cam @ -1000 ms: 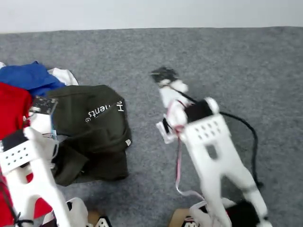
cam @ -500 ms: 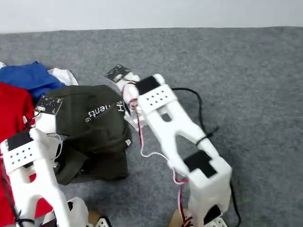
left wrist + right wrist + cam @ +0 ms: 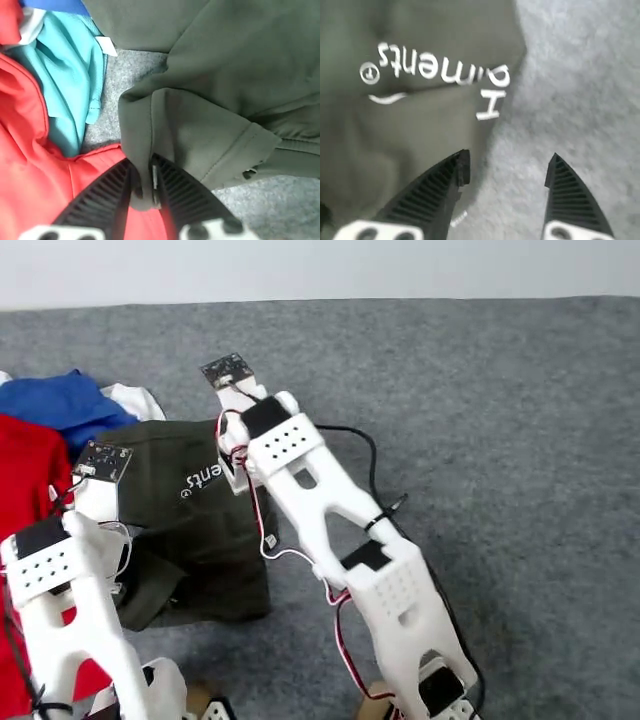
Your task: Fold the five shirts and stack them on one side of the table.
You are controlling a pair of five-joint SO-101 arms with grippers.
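While the high view gives you the olive shirt (image 3: 200, 520) bunched on the grey table (image 3: 480, 420), with the red shirt (image 3: 25, 480), blue shirt (image 3: 65, 405) and white shirt (image 3: 135, 400) heaped beside it on the left arm's side, the left wrist view adds a teal shirt (image 3: 65, 85) tucked between red and olive. There your left gripper (image 3: 144, 172) is pinched tight on a folded hem of the olive shirt, just beside the red one. In the right wrist view your right gripper (image 3: 507, 167) stands spread wide and holds nothing, one finger over the olive shirt's printed edge and the other over bare table.
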